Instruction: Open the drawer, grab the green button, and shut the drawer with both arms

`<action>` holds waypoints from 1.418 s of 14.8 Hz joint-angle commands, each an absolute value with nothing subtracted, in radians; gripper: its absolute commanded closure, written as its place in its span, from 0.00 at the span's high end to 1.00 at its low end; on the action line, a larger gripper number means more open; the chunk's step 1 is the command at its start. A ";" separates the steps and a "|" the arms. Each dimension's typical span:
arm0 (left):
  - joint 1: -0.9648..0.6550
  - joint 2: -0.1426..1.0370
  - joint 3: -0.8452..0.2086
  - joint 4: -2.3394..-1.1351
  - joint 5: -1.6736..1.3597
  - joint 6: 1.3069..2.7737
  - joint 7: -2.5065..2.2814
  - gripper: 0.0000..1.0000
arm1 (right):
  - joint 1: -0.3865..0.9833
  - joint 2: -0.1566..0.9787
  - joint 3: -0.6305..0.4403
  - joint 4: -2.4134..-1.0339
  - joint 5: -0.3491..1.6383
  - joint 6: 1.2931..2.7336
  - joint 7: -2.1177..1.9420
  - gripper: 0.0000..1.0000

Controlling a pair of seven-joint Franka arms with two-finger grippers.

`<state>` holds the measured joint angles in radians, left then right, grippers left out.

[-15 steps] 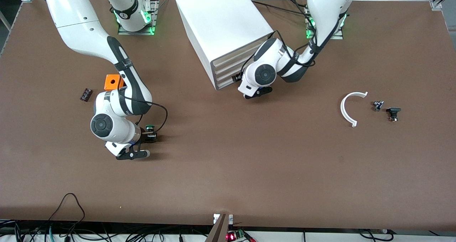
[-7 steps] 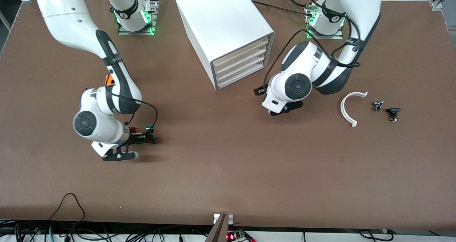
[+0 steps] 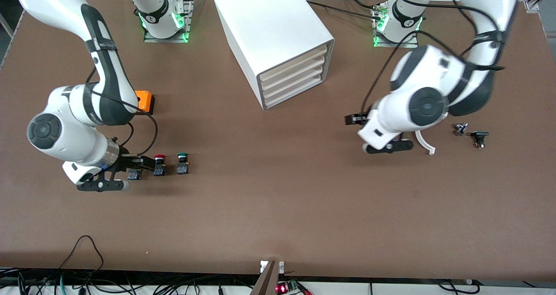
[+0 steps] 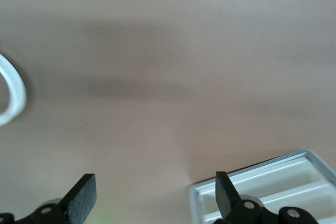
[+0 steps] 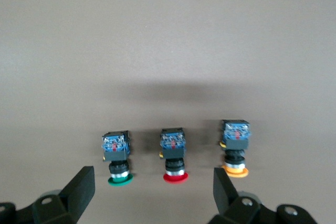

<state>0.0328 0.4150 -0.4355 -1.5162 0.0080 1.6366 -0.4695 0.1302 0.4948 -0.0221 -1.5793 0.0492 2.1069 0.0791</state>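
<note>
- The right gripper (image 5: 152, 192) stands wide and holds nothing; it hangs above three push buttons toward the right arm's end of the tabletop.
- The buttons lie on their sides in a row, apart from one another: the green-capped button (image 3: 182, 164) at the end of the row toward the middle of the table, the red-capped button (image 3: 160, 165) beside it, and the yellow-capped button (image 5: 234, 146) nearest the gripper, half hidden under it in the front view.
- An orange block (image 3: 144, 101) lies farther from the front camera than the row, partly covered by the right arm.
- The left gripper (image 4: 152, 195) is also spread wide and empty, up over bare tabletop toward the left arm's end.
- A white curved piece (image 3: 425, 143) lies partly under the left arm, with two small dark parts (image 3: 479, 137) beside it, toward that end's edge.
- The cabinet (image 3: 272, 34) stands at the middle of the table's robot-side edge, all four drawers (image 3: 293, 80) pushed in flush.
</note>
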 commanded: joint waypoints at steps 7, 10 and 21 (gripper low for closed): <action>0.040 0.059 -0.122 -1.689 0.017 1.631 0.173 1.00 | 0.127 0.149 -0.055 -1.816 -0.003 1.998 0.089 1.00; -0.003 -0.035 -0.005 -1.689 0.017 1.629 0.187 1.00 | 0.127 0.075 -0.057 -1.810 -0.005 1.892 0.089 1.00; 0.000 0.024 -0.003 -1.608 0.017 1.620 0.199 1.00 | 0.129 0.001 -0.061 -1.568 -0.037 1.533 0.098 1.00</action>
